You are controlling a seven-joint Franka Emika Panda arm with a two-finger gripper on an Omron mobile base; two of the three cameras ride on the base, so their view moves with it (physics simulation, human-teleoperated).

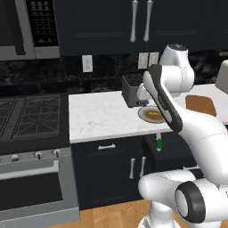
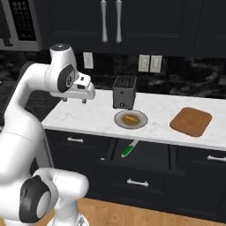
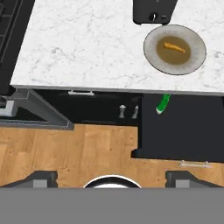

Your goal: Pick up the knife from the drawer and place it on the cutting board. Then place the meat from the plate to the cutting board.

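Observation:
The dark drawer [image 3: 183, 127] stands pulled out under the counter, its silver handle toward the floor. At its back left, the green-handled knife [image 3: 163, 104] [image 2: 128, 150] [image 1: 158, 143] lies partly under the counter edge. The plate [image 3: 149, 50] [image 2: 119, 120] sits in front of the toaster with the small orange-brown meat [image 3: 174, 46] [image 2: 130, 118] on it. The reddish-brown cutting board [image 2: 191, 121] [image 1: 200, 104] lies bare to the plate's right. My gripper [image 2: 74, 101] [image 3: 112, 178] hangs open and empty, high over the counter left of the toaster, far from the knife.
A black toaster [image 2: 124, 92] [image 3: 153, 11] stands at the back of the white marble counter [image 3: 87, 48]. The stove [image 1: 31, 116] and oven are to the left. A narrower shut drawer [image 1: 107, 146] sits left of the open one. Wood floor lies below.

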